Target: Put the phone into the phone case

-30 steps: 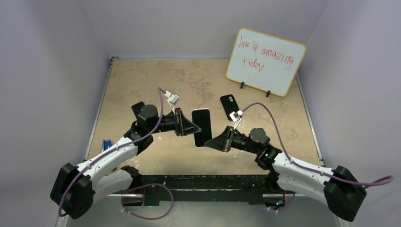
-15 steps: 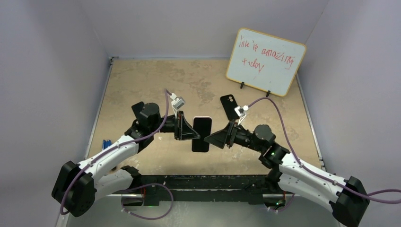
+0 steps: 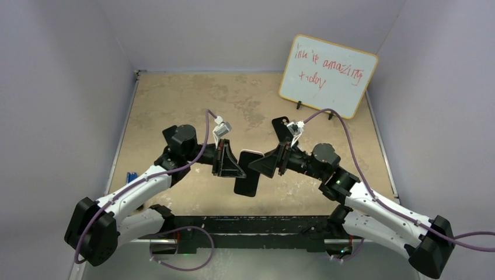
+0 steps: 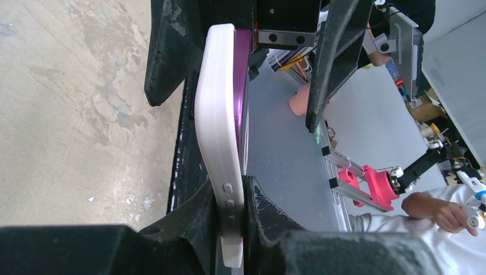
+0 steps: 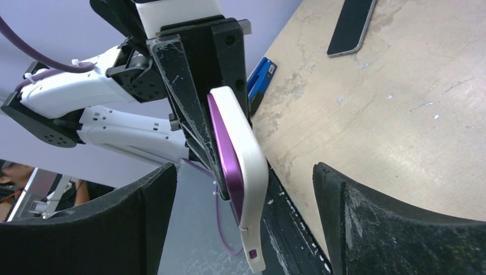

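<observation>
Midair above table [image 3: 175, 99] centre: left pincer [image 4: 232, 212] clamps phone [image 4: 218, 114], long axis crosswise to both pincers; right pincer [image 5: 243, 172] wide, jaws straddling phone faces, not touching.

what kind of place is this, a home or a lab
Most likely a robotics lab test cell: a worn tan tabletop boxed in by plain pale walls, a white-and-black left arm and right arm bolted at its near edge, and a small whiteboard with red handwriting propped at the back.

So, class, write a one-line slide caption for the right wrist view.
Open right pincer straddling the white-and-purple phone, which the left pincer grips by its far long side.
</observation>
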Controlling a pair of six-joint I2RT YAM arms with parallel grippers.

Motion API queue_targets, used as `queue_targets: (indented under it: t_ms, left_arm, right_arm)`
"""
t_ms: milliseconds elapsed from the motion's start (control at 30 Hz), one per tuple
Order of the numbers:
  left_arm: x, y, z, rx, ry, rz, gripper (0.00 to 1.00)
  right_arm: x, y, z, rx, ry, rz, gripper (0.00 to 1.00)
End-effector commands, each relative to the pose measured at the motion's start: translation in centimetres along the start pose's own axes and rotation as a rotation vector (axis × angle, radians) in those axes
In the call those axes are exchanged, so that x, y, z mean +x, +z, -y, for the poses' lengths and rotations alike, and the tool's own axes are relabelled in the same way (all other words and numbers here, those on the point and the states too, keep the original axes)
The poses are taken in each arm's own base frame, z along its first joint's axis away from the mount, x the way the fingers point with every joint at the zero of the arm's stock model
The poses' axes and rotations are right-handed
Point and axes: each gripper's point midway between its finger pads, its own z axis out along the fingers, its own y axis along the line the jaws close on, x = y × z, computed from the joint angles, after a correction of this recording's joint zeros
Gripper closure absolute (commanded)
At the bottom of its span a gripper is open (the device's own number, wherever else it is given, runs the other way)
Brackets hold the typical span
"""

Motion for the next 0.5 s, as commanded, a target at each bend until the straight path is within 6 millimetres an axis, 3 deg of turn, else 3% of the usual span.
queue_targets:
  t_ms: [0, 267, 467]
  left_arm:
    - [-1.7, 0.1, 1.9, 0.068, 0.111, 0.0, 1.0]
    - [-1.4, 0.2, 0.9, 0.024, 0.089, -0.019, 1.0]
    - [0.1, 0.4, -3.1, -0.124, -0.053, -0.101, 1.0]
  right_arm:
    - [-1.3, 0.3, -2.5, -0.081, -0.064, -0.006, 0.14]
    - [-2.4, 0.4, -2.7, -0.077, -0.07, 0.053, 0.44]
    - [-3.6, -1.0, -2.4, -0.069, -0.151, 0.162, 1.0]
